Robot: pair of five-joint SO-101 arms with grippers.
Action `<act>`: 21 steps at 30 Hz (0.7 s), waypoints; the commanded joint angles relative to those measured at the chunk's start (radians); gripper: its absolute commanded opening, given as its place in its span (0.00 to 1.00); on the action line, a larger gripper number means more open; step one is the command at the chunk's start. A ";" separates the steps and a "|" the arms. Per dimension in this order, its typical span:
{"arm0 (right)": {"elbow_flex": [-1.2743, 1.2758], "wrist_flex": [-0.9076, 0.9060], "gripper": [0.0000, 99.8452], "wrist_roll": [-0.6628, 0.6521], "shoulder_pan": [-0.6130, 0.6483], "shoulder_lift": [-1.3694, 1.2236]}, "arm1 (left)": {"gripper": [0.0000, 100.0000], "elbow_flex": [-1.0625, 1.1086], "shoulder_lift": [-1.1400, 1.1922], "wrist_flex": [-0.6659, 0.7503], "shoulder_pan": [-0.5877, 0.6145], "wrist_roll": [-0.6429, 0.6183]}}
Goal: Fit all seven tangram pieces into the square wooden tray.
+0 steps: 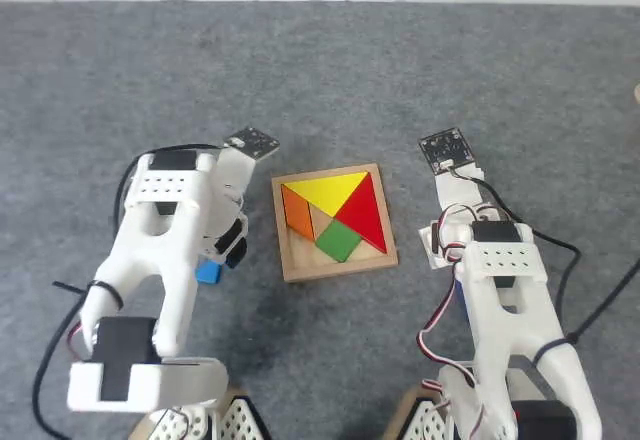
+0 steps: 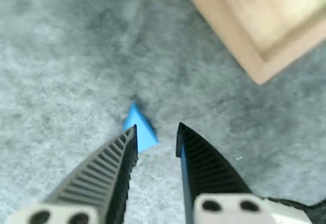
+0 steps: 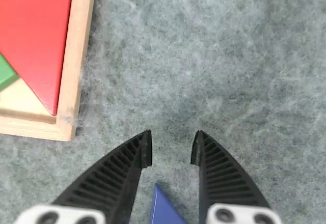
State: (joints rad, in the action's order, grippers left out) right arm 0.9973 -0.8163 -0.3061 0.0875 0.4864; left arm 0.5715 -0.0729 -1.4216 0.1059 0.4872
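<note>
The square wooden tray (image 1: 330, 268) lies between the arms and holds a yellow triangle (image 1: 330, 190), a red triangle (image 1: 365, 218), an orange piece (image 1: 298, 217) and a green square (image 1: 340, 240). A light blue triangle (image 2: 140, 130) lies on the carpet left of the tray, just beyond one fingertip of my open left gripper (image 2: 157, 130). From above, this blue piece (image 1: 208, 272) sits just below the left gripper (image 1: 232, 242). My right gripper (image 3: 172, 135) stands open over the carpet beside the tray's corner (image 3: 66, 127). A dark blue triangle (image 3: 163, 208) lies between its fingers, near their base.
Grey carpet covers the whole table. Bare wood shows in the tray's lower left part (image 2: 265, 20). Black cables (image 1: 600, 310) trail beside the right arm and loop around the left arm (image 1: 130, 175). Open carpet lies beyond the tray toward the far edge.
</note>
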 commanded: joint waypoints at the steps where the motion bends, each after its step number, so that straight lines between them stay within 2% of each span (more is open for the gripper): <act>1: -0.005 0.013 0.15 0.008 -0.008 0.005 | 0.14 -0.041 -0.046 -0.021 0.060 0.011; 7: -0.005 0.015 0.15 0.006 -0.008 0.005 | 0.18 0.038 -0.046 0.046 0.190 0.124; 16: -0.005 0.016 0.15 0.009 -0.008 0.005 | 0.18 0.246 -0.044 0.259 0.124 0.120; 21: -0.005 0.015 0.15 0.009 -0.007 0.005 | 0.18 0.294 0.011 0.307 0.112 0.117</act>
State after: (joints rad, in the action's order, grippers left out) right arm 0.9973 -0.8163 -0.3061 0.0875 0.4864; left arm 0.8554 -0.0790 -1.1439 0.2302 0.6084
